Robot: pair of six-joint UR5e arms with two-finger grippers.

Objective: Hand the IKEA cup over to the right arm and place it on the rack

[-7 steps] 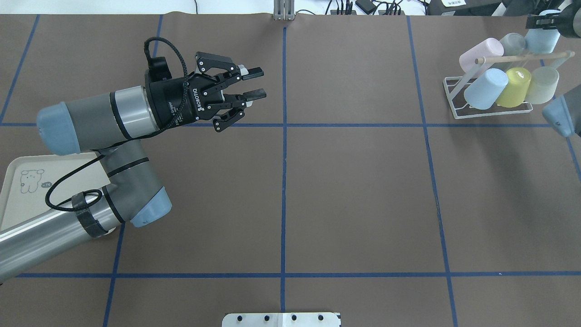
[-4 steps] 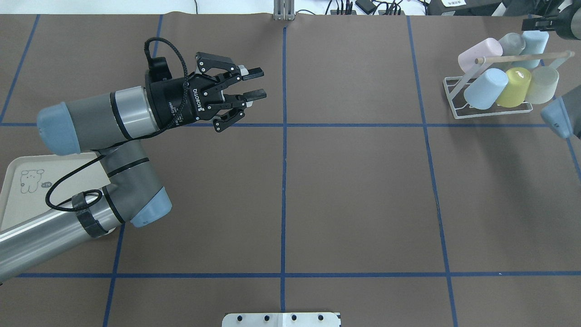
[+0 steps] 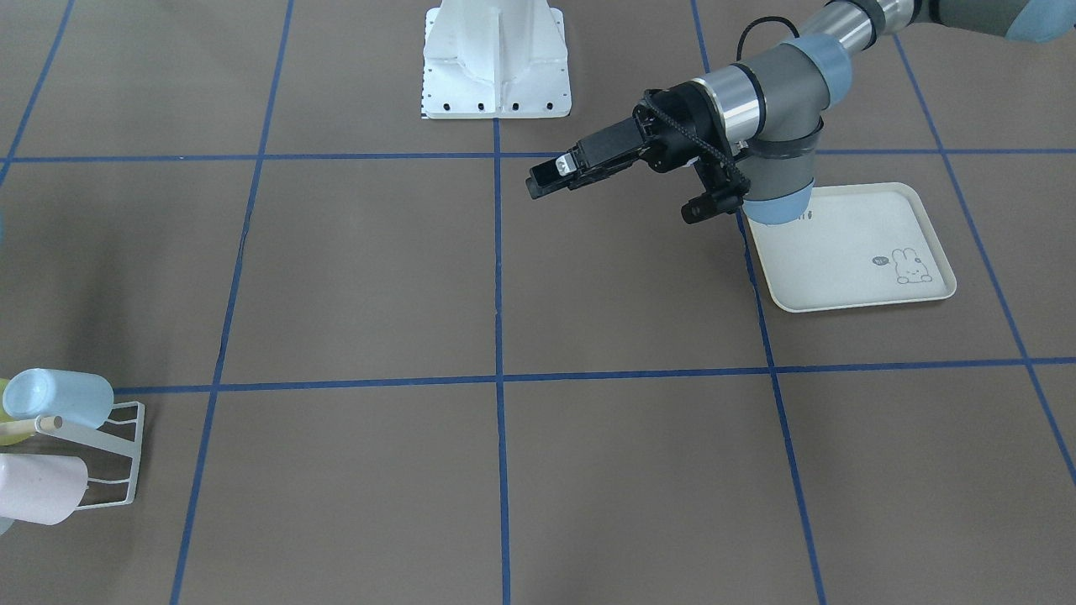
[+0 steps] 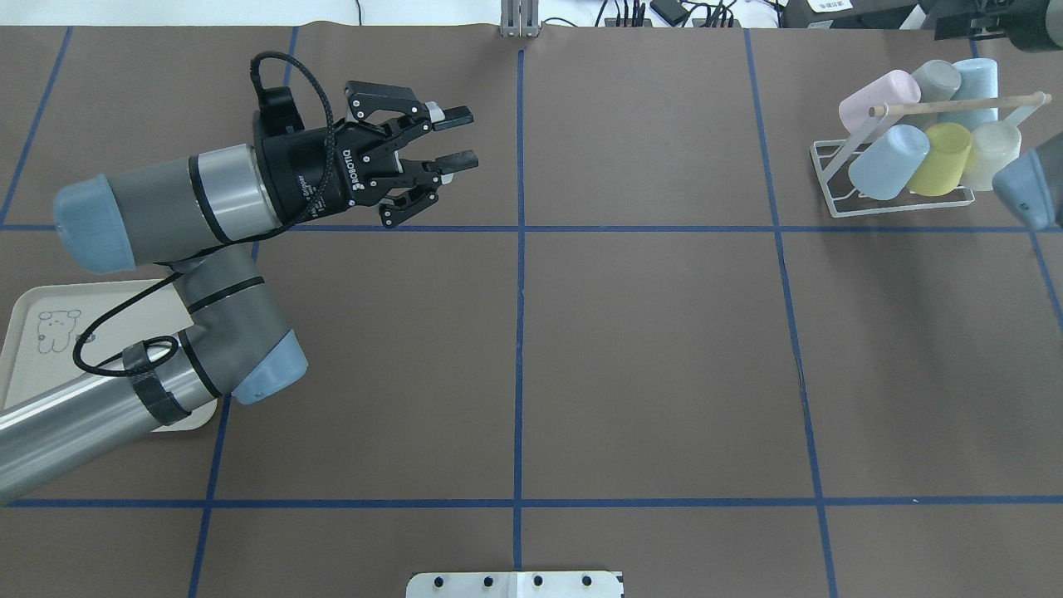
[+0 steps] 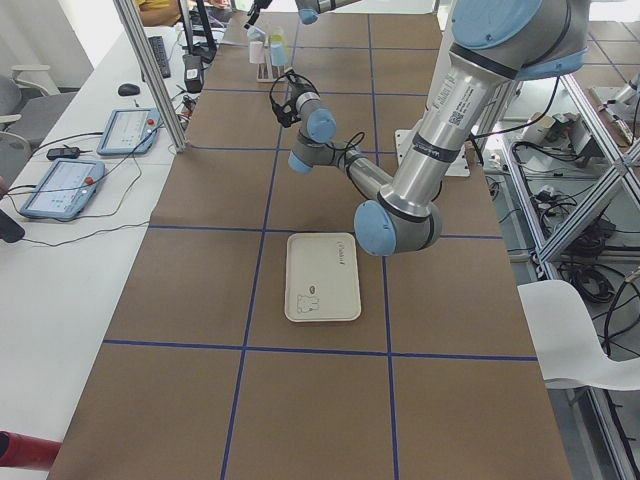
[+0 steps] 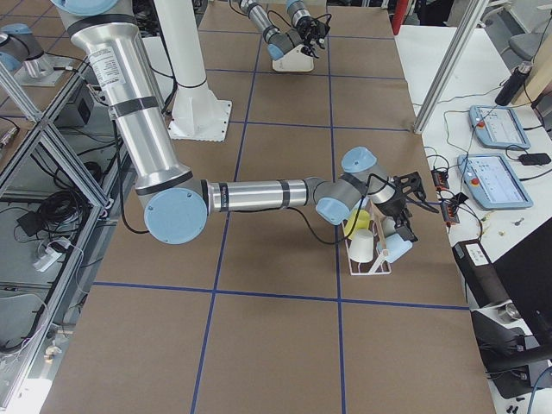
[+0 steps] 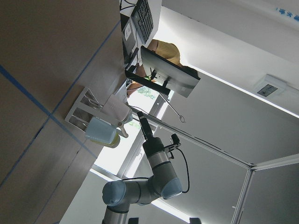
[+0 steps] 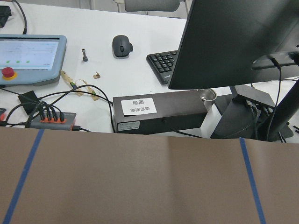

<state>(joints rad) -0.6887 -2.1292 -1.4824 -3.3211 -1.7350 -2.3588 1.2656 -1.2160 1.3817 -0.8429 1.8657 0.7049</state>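
Observation:
The light blue IKEA cup (image 4: 977,79) rests on the top row of the white wire rack (image 4: 830,170), beside a grey cup and a pink cup (image 4: 879,97). Below them sit a blue, a yellow and a pale cup. My right gripper (image 4: 967,25) is past the rack at the far right corner, apart from the cups. In the exterior right view its fingers (image 6: 411,180) stand spread and hold nothing. My left gripper (image 4: 462,137) hovers open and empty over the far left of the table. The rack (image 3: 118,454) also shows at the front-facing view's lower left.
A cream tray with a rabbit drawing (image 4: 33,332) lies under my left arm's elbow. The white robot base (image 3: 496,59) stands at the table's near edge. Beyond the far edge are a monitor (image 8: 233,42), a keyboard and cables.
My right gripper let go of the light blue cup on the rack's top row and drew back toward the far corner. My left arm shifted slightly left and farther away.

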